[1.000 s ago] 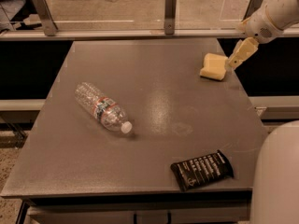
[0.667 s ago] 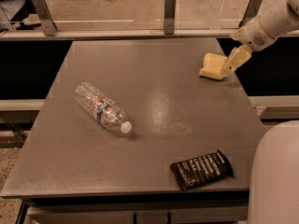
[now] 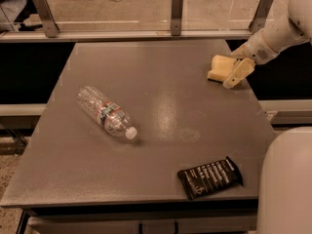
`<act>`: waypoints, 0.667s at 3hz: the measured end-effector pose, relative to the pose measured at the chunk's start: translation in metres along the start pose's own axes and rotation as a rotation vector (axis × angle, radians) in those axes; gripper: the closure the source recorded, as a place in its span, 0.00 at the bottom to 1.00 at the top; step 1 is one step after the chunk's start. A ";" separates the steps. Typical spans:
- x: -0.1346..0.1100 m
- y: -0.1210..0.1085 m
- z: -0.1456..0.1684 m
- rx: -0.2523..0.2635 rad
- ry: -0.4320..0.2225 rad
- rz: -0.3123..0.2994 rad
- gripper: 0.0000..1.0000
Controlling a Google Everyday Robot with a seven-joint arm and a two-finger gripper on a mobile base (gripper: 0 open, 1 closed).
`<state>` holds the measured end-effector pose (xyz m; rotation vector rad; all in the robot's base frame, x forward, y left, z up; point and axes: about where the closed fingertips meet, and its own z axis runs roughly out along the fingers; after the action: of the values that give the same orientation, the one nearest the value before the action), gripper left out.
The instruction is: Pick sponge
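Observation:
The sponge (image 3: 219, 67) is a small pale yellow foam block lying on the grey table (image 3: 161, 106) near its far right edge. My gripper (image 3: 238, 73), cream-coloured at the end of the white arm (image 3: 273, 35), reaches in from the upper right. It sits low against the sponge's right side and overlaps the sponge's right edge. The sponge rests on the table surface.
A clear plastic bottle (image 3: 106, 113) lies on its side at the table's left middle. A black packet (image 3: 210, 177) lies near the front right edge. A glass barrier with metal posts (image 3: 177, 6) runs along the back. A white robot part (image 3: 287, 184) fills the lower right corner.
My gripper has moved down and to the left, from above and right of the sponge to right against its right side. The sponge, bottle and packet have not moved.

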<state>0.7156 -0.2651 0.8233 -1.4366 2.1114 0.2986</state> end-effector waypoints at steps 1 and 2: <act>0.001 0.004 0.004 -0.022 -0.007 0.008 0.41; -0.003 0.003 -0.001 -0.022 -0.007 0.008 0.64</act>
<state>0.7134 -0.2624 0.8250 -1.4378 2.1152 0.3311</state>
